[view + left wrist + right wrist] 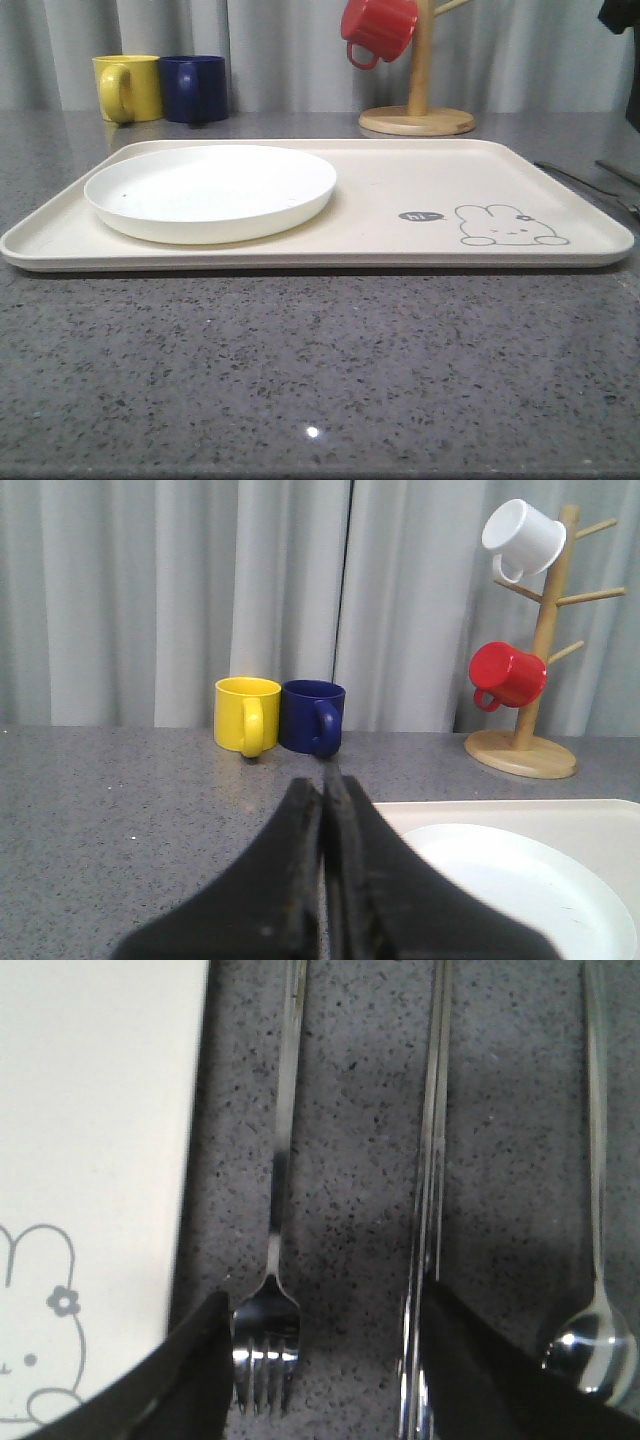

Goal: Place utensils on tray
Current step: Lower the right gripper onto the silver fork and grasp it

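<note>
Front view: nearest the camera lies bare grey counter, then the tray, empty of cutlery. A white plate sits on the tray's left half; the rabbit drawing is toward its right corner. At 3 o'clock of the tray, thin utensils lie on the counter. Behind stand a yellow mug, a blue mug and a mug tree with a red mug.

Left wrist view: the left gripper has its fingers pressed together, holding nothing.

Right wrist view: the right gripper is spread wide, straddling the fork. The two thin bars lie below one finger; the spoon lies beyond them.
</note>
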Motion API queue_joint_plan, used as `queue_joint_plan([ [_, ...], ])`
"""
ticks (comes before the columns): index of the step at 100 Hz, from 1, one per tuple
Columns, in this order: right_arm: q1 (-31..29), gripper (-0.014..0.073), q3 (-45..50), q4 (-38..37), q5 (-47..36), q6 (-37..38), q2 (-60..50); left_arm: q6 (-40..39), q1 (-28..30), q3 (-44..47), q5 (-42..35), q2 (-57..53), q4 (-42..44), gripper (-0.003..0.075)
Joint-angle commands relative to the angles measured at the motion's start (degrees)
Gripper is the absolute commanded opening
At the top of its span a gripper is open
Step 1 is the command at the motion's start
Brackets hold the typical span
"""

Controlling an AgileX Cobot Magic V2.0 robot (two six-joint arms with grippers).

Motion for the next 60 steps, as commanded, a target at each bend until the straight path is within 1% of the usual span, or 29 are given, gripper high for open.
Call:
queue_joint_plan([
  [1, 0.06, 0.0423, -3.03, 0.03, -1.61, -0.61, -0.12, -0.02, 0.21, -1.51, -3.23, 0.63, -0.59, -0.0019],
  [60, 0.06, 0.0423, -4.31, 3.60, -2.95, -1.56, 8.10, -0.02, 0.21, -1.51, -3.23, 0.63, -0.59, -0.0019],
])
